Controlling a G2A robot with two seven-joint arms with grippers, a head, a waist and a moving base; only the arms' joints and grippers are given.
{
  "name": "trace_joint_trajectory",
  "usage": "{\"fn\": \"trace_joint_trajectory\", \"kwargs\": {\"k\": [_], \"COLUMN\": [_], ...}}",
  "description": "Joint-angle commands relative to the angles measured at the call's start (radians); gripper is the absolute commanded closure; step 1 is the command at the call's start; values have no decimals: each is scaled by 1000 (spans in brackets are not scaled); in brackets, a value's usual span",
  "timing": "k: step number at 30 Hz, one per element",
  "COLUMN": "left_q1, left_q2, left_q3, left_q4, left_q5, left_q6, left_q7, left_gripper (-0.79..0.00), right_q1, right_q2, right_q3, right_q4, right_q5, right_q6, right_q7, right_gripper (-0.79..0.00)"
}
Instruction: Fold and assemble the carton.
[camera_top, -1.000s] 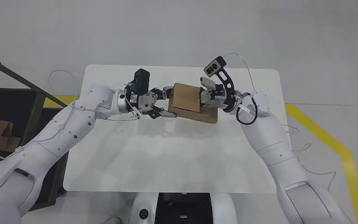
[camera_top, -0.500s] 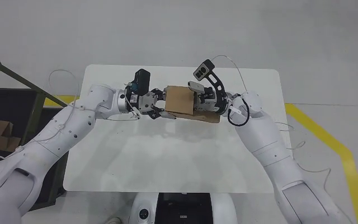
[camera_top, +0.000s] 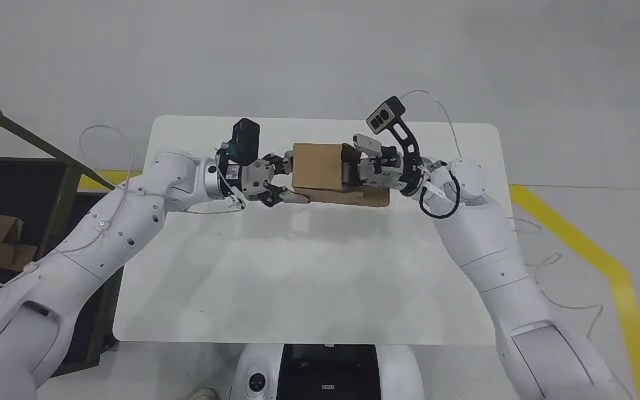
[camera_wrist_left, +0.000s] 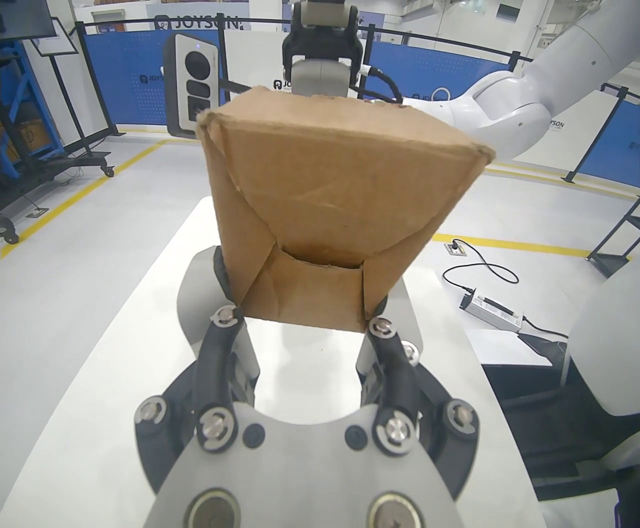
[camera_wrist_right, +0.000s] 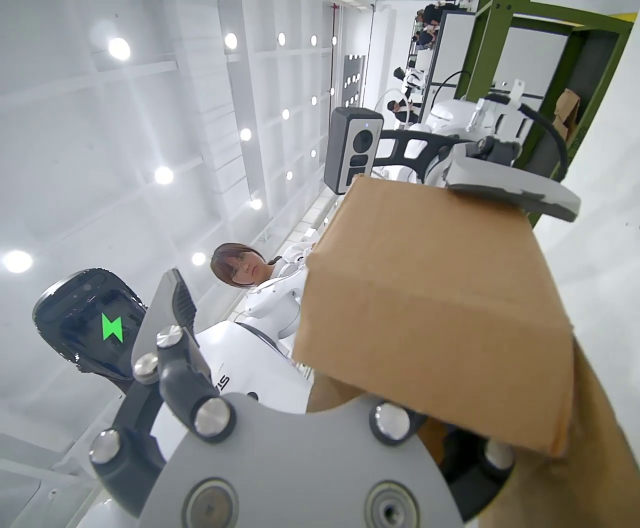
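Note:
A brown cardboard carton (camera_top: 320, 165) is held over the far middle of the white table (camera_top: 300, 280), with a loose flap (camera_top: 345, 197) along its near side. My left gripper (camera_top: 282, 182) is at its left end. In the left wrist view the left gripper (camera_wrist_left: 302, 320) is shut on the carton (camera_wrist_left: 330, 190), its fingers (camera_wrist_left: 227, 320) pressed against both side walls. My right gripper (camera_top: 352, 172) meets the carton's right end. In the right wrist view one of its fingers (camera_wrist_right: 177, 305) stands free of the carton (camera_wrist_right: 435, 320), which hides the other; it is open.
A dark rack (camera_top: 20, 240) holding cardboard stands off the table's left side. A yellow floor line (camera_top: 570, 225) runs past the right side. A power adapter with cable (camera_wrist_left: 492, 310) lies on the floor beyond the table.
The carton has turned from a tilted pose to square with the table edges. The right wrist swung in and back with it, and the left gripper shifted slightly left.

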Motion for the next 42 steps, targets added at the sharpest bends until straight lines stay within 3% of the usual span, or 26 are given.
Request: {"fn": "trace_joint_trajectory", "kwargs": {"k": [1, 11, 17, 28, 42], "left_q1": [2, 15, 38, 68, 83], "left_q2": [0, 1, 2, -19, -46], "left_q3": [-2, -34, -83, -114, -102], "left_q4": [6, 56, 101, 89, 59], "left_q5": [-3, -30, -37, -25, -14], "left_q6": [0, 0, 8, 24, 0], "left_q7": [-8, -2, 3, -50, -66], "left_gripper": [-462, -416, -428, -413, -400], "right_q1": [-4, -48, -109, -160, -134], "right_q2": [5, 53, 84, 82, 75], "right_q3": [12, 135, 214, 139, 73], "right_q4": [-12, -112, -217, -288, -295], "right_q5": [-23, -217, -300, -275, -280], "right_q6": [-6, -49, -26, -23, -89], "right_q7": [-2, -34, -39, -58, -95], "right_gripper": [-785, -785, -785, -785, -785]}}
